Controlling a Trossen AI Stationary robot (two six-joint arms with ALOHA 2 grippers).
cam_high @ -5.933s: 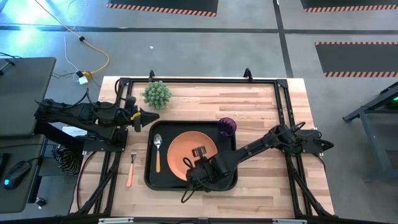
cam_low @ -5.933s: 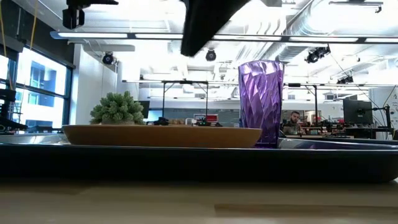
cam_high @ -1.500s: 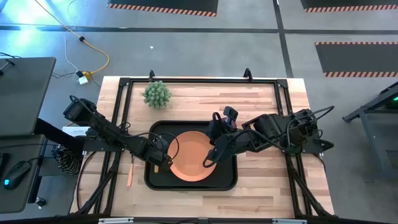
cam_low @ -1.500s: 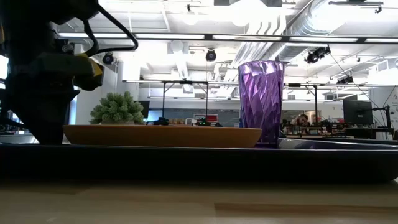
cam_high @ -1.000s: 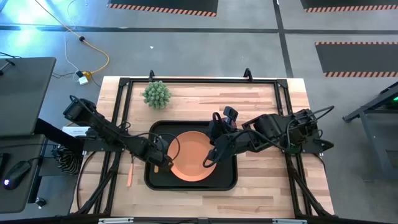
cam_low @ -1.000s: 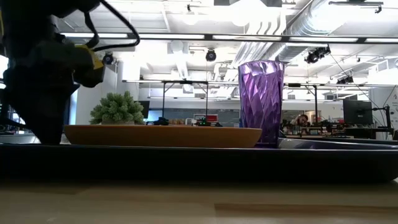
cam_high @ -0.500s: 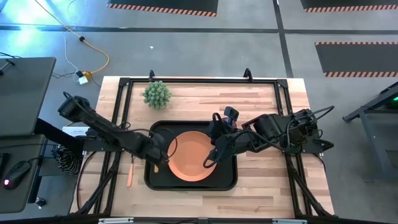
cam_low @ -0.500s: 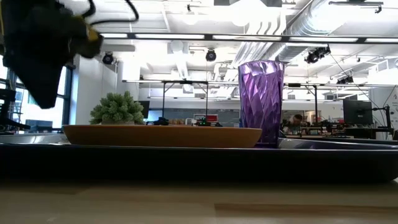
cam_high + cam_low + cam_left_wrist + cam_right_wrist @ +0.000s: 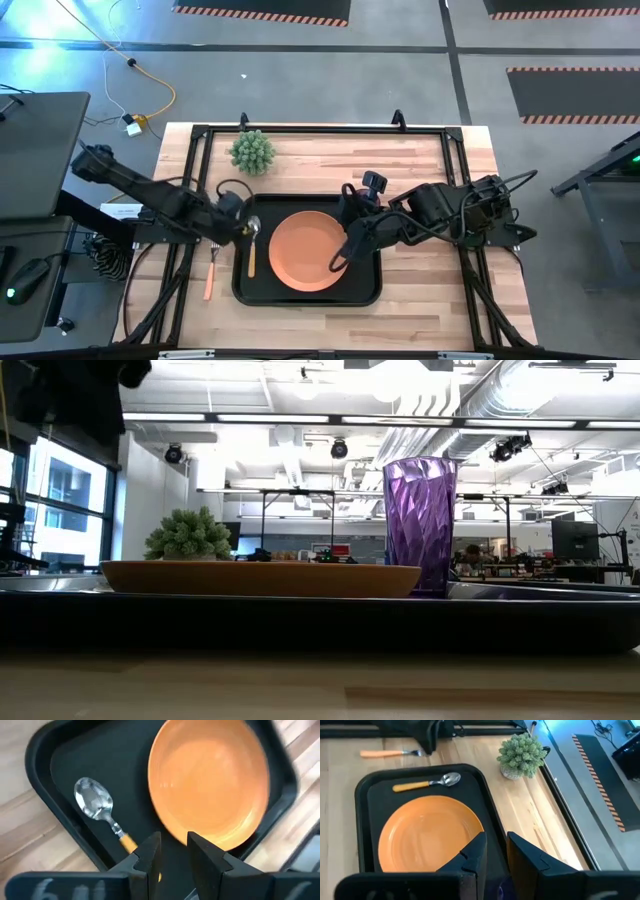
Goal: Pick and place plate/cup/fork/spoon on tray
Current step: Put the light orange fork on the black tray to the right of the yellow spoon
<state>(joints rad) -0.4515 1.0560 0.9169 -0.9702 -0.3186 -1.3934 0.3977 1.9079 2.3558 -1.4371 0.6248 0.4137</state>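
Observation:
The black tray (image 9: 366, 296) lies mid-table. The orange plate (image 9: 305, 250) rests flat in it. The spoon (image 9: 252, 245) lies left of the plate on the tray floor, bowl toward the far edge. The purple cup (image 9: 420, 525) stands upright on the tray; my right arm hides it in the high view. The fork (image 9: 210, 270) lies on the wood left of the tray. My left gripper (image 9: 243, 225) hangs above the tray's far left corner, narrowly open with nothing between its fingers (image 9: 173, 847). My right gripper (image 9: 340, 262) hovers over the plate's right edge, narrowly open and holding nothing (image 9: 496, 847).
A spiky green potted plant (image 9: 252, 152) stands on the wood beyond the tray's far left corner. A black frame rail (image 9: 320, 130) runs round the table top. Bare wood lies right of the tray and along the near edge.
My left gripper has risen from low over the spoon's handle in the tray and drawn back toward the table's left and far edges, tipping less steeply. The spoon stays lying where it was. My right arm rose earlier and has since kept still.

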